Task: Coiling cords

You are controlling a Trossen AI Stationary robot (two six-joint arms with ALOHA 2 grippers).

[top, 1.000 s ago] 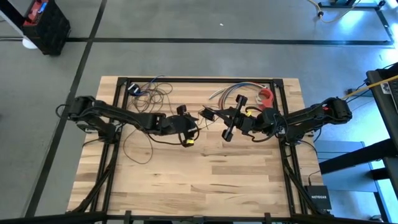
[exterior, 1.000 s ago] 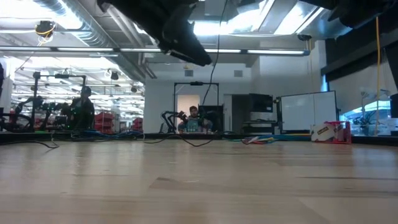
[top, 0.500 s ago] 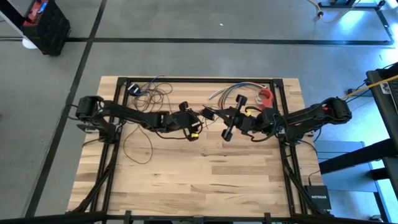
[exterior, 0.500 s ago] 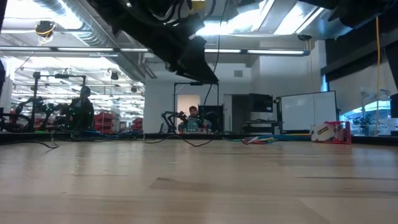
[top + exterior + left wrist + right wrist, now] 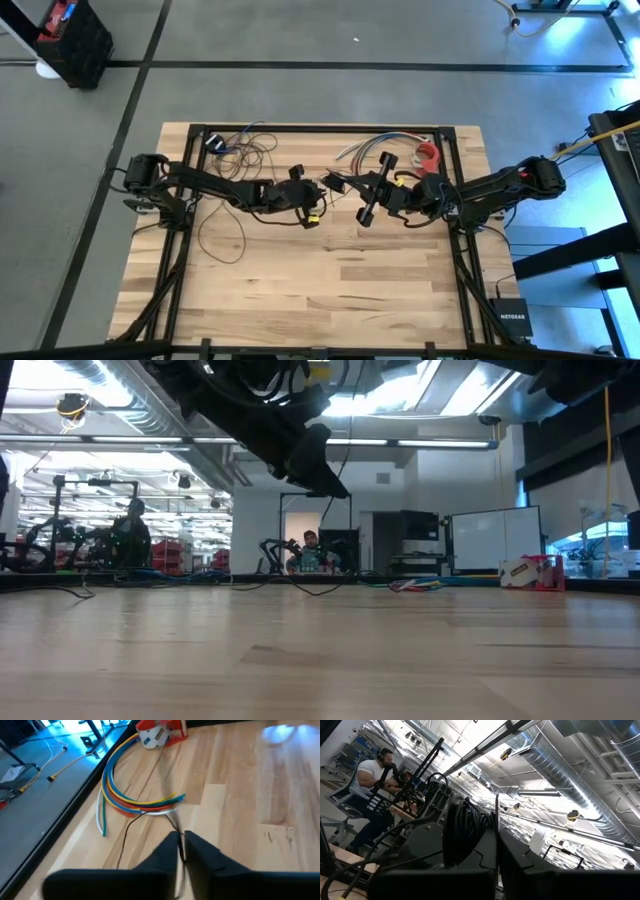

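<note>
Nearby, coloured wires [image 5: 131, 800] and red tape dispenser [image 5: 159, 731] lie beside the cords [image 5: 172, 821].

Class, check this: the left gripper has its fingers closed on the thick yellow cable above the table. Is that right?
Not the yellow cable. The left wrist view shows the left gripper closed on the thin dark cord, above the table; the rest stands.

From my low view both arms are cut off overhead, and the cords [image 5: 225, 245] thin out too fine to trace on the high view.
</note>
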